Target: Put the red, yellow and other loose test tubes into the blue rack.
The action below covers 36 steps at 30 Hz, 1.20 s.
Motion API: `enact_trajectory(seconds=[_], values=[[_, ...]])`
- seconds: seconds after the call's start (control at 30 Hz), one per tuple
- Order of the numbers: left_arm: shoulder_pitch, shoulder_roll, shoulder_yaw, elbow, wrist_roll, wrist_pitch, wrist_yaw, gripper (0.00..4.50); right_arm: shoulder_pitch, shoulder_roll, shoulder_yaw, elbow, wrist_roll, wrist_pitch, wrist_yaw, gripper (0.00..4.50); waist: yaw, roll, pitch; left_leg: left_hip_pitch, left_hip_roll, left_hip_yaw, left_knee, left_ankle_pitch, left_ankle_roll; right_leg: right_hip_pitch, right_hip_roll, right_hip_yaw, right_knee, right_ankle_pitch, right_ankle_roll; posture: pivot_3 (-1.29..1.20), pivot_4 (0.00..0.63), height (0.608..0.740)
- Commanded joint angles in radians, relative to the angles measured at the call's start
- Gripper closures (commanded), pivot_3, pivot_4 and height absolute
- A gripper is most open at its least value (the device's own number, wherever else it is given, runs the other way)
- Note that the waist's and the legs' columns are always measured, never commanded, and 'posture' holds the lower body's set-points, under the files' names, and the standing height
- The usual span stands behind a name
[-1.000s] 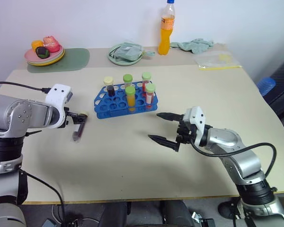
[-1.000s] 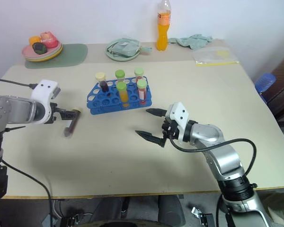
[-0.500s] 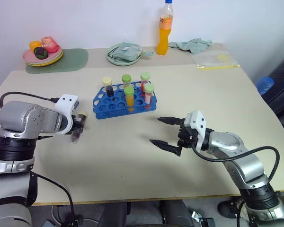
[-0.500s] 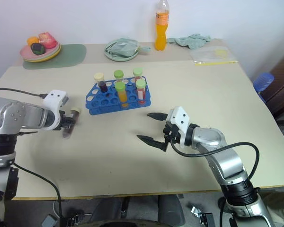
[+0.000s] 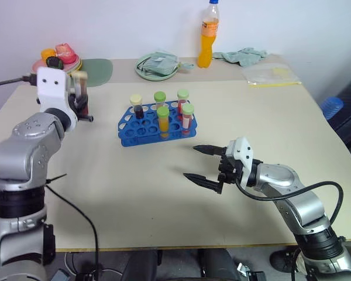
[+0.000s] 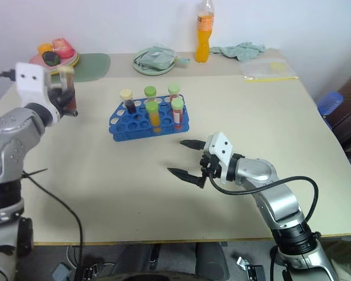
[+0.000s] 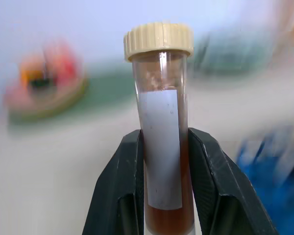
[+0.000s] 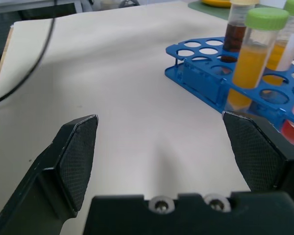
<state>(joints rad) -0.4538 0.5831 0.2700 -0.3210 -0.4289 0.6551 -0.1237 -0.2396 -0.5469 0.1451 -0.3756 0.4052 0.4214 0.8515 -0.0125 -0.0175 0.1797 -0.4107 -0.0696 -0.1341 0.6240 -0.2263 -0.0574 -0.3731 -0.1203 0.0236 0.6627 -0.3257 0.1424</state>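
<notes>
Blue rack (image 5: 155,124) holds five capped tubes; left claw (image 7: 162,161) pinches maroon tube (image 7: 161,147); right claw (image 5: 200,163) spread.

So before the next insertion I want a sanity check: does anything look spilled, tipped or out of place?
Nothing stands out. The left gripper holds a capped dark tube upright, no leak visible. Five tubes stand upright in the blue rack. The right gripper hangs open and empty above the table.

1. I face a beige table (image 5: 164,222) pushed against a plain white wall (image 5: 134,23).
2. Blue water jug sits off the table's right edge.
3. Light is even and diffuse.
</notes>
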Motion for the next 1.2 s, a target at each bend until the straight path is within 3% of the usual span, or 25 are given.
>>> enact_trajectory(seconds=[0.03, 0.13, 0.23, 0.43, 0.73, 1.2], values=[[0.141, -0.069, -0.075, -0.111, 0.134, -0.264, -0.011, 3.69, -0.006, 0.015, -0.006, -0.026, 0.003, -0.019, -0.008, 0.0, 0.001, 0.0, 0.0, 0.0, 0.0, 0.0, 0.0, 0.0, 0.0, 0.0, 0.0, 0.0, 0.0, 0.0, 0.0, 0.0, 0.15, 0.74], [0.251, -0.178, -0.189, -0.094, 0.268, -0.516, 0.009, 3.69, -0.015, 0.031, 0.002, -0.02, -0.008, -0.027, -0.021, 0.0, 0.002, 0.0, 0.0, 0.0, 0.0, 0.001, 0.0, -0.003, 0.005, 0.0, 0.0, 0.0, 0.0, 0.0, 0.0, 0.0, 0.15, 0.74], [0.304, -0.285, -0.235, -0.031, 0.312, -0.649, 0.028, 3.69, -0.032, 0.051, 0.001, -0.014, -0.012, -0.031, -0.037, 0.0, 0.004, 0.0, 0.0, 0.0, -0.001, 0.0, 0.002, -0.003, 0.006, 0.001, 0.0, 0.0, 0.001, 0.0, 0.0, 0.0, 0.15, 0.74], [0.23, -0.4, -0.282, 0.205, 0.428, -0.86, 0.083, 3.69, -0.045, 0.06, 0.004, -0.004, -0.025, -0.038, -0.042, 0.0, 0.004, 0.0, -0.001, 0.0, -0.001, 0.0, 0.003, -0.004, 0.006, 0.001, 0.001, -0.001, 0.001, 0.0, 0.0, 0.0, 0.15, 0.74], [0.109, -0.464, -0.267, 0.482, 0.426, -0.974, 0.077, 3.69, -0.047, 0.073, 0.003, -0.005, -0.036, -0.044, -0.057, 0.0, 0.0, 0.0, -0.001, 0.0, -0.001, 0.0, 0.003, -0.004, 0.007, 0.001, 0.001, -0.001, 0.002, 0.0, 0.0, 0.0, 0.15, 0.74], [0.068, -0.51, -0.269, 0.624, 0.423, -1.011, 0.063, 3.69, -0.051, 0.082, 0.006, -0.003, -0.038, -0.047, -0.069, 0.0, 0.001, 0.0, -0.001, 0.0, -0.001, 0.0, 0.004, -0.004, 0.007, 0.001, 0.001, -0.001, 0.002, 0.0, 0.0, 0.0, 0.15, 0.74]])
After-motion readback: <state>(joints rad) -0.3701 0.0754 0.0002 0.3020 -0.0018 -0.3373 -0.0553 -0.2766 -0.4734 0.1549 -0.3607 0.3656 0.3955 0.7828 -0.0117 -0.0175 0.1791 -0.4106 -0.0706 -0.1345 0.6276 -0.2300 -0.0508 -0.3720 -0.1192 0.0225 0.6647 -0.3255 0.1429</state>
